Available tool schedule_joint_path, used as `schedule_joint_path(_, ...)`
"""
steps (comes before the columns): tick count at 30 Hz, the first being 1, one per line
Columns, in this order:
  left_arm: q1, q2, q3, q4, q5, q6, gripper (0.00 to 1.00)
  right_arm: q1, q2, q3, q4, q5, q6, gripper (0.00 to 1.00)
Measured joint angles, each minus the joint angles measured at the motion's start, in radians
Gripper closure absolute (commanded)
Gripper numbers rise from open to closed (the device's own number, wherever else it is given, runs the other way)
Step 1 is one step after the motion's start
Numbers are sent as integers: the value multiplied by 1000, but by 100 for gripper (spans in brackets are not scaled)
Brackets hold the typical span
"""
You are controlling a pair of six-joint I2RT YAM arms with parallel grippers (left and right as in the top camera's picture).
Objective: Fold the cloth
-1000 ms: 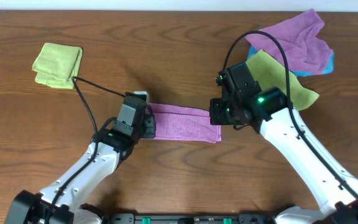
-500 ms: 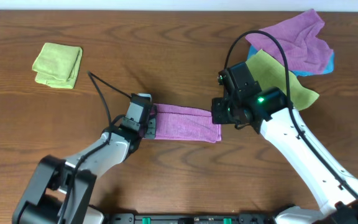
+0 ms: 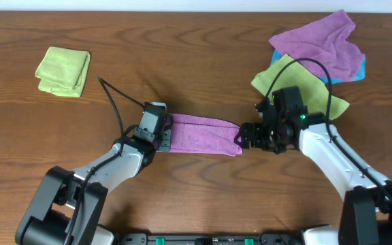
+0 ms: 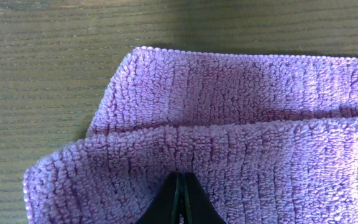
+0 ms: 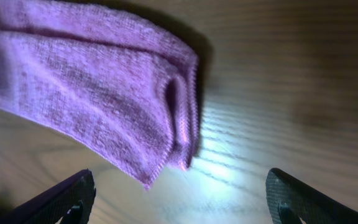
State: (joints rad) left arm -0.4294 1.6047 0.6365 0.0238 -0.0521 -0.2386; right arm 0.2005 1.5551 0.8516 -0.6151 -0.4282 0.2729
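The cloth (image 3: 203, 134), a folded strip centred toward the near edge, is still free at its right end: the right gripper (image 3: 241, 137) has come down toward it, fingers spread. The left gripper (image 3: 160, 136), shut, presses down on its left end; this fold looks laid.

Robot lab bench: wood-grain desk (image 3: 196, 61), white-and-black left arm (image 3: 104, 170) and right arm (image 3: 325, 153) rising from near edge, loose black cable (image 3: 122, 94), folded green cloth (image 3: 63, 70), heaped cloths (image 3: 318, 44) at corners, pale wall (image 3: 196, 5).

Folded cloth (image 5: 92, 87) end lying on table (image 5: 291, 93), upper left; fingers (image 5: 61, 196) spread wide, clear of cloth.
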Motion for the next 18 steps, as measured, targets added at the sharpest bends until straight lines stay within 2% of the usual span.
schedule_joint_path(6, 0, 0, 0, 0, 0, -1, 94, 0, 76, -36, 109, -85, -7, 19)
schedule_joint_path(10, 0, 0, 0, -1, 0, -1, 94, -3, 141, -33, 169, -150, 0, 25)
schedule_joint_path(12, 0, 0, 0, -1, 0, -1, 94, -3, 158, -31, 192, -178, 5, 31)
schedule_joint_path(13, 0, 0, 0, -1, 0, -1, 95, -3, 167, -30, 203, -189, 8, 36)
schedule_joint_path(16, 0, 0, 0, -1, 3, -1, 94, -3, 191, -29, 223, -206, 17, 68)
schedule_joint_path(18, 0, 0, 0, -1, 8, -2, 94, -3, 208, -30, 229, -198, 25, 98)
